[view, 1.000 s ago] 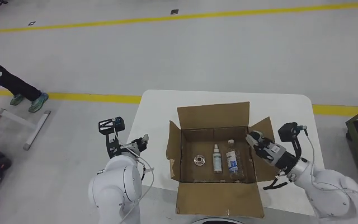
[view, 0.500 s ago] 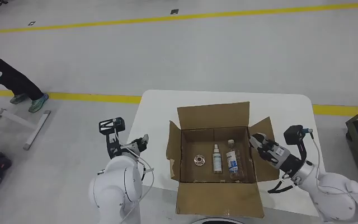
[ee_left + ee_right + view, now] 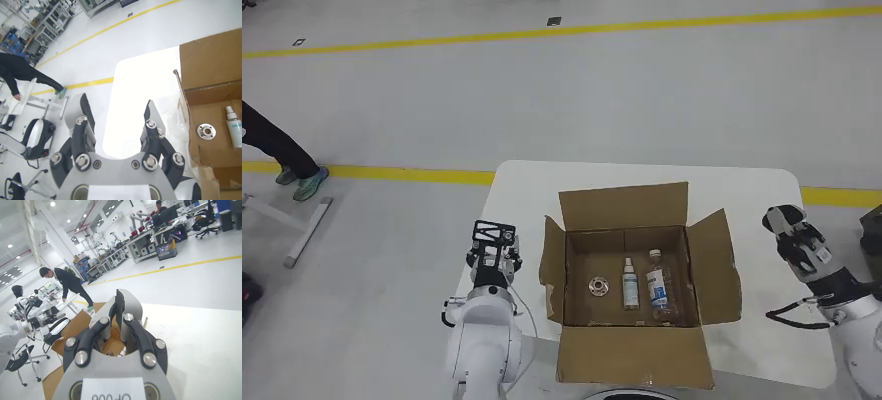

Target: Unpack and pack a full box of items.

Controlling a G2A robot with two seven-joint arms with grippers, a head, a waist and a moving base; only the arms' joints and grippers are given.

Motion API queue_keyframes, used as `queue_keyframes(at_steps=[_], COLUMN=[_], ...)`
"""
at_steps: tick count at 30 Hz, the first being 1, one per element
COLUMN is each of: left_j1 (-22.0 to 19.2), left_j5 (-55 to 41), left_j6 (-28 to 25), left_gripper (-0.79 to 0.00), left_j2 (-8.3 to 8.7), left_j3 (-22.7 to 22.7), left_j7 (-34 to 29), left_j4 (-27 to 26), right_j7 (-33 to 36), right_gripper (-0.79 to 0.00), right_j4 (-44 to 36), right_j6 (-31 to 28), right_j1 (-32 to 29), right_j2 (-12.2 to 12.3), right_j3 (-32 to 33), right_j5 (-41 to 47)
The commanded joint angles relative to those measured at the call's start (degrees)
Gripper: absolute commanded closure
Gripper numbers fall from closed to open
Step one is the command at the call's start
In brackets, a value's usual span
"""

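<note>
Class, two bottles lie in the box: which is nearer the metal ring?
The white spray bottle, lying between the ring and the clear bottle.

Brown cardboard box (image 3: 622, 207), white table (image 3: 742, 195)

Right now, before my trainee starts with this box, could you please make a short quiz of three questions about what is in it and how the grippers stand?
1. How many items lie inside the open cardboard box?
2. True or false: the right gripper is open.
3. Where is the metal flange? A: in the box, at the end nearest the left gripper. B: lying outside the box. C: in the right gripper.
Key: 1: three, the flange, a spray bottle and a clear bottle. 2: false, it is shut and holds nothing. 3: A.
</note>
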Motion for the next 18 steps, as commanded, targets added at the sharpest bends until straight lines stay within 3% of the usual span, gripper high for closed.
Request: queue_keyframes(at_steps=[1, 7, 10, 14, 18], left_j1=[1.1, 4.1, 4.5, 4.5, 4.5], left_j5=[1.4, 2.5, 2.6, 2.6, 2.6], left_j6=[-2.5, -7.6, -7.6, -7.6, -7.6], left_gripper=[0.0, 0.0, 0.0, 0.0, 0.0], left_j2=[0.38, 1.27, 1.38, 1.38, 1.38], left_j3=[-0.7, -3.5, -4.0, -4.0, -4.0], left_j7=[3.2, 7.4, 7.8, 7.8, 7.8], left_j4=[0.5, 0.0, 0.1, 0.1, 0.1], right_j7=[-0.9, -1.6, -1.2, -2.0, -1.9], right_gripper=[0.0, 0.0, 0.0, 0.0, 0.0], right_j4=[0.7, 3.7, 6.0, 8.9, 12.5], right_j6=[1.3, 3.9, 5.4, 8.8, 7.7], right_j1=[-0.5, -0.8, 0.0, 1.6, 3.5], right_j2=[-0.1, -0.2, -0.3, -0.4, -0.8], right_j3=[0.8, 1.6, 0.4, -2.6, -6.7], right_j5=[-0.4, 0.3, 0.3, -7.0, -5.9])
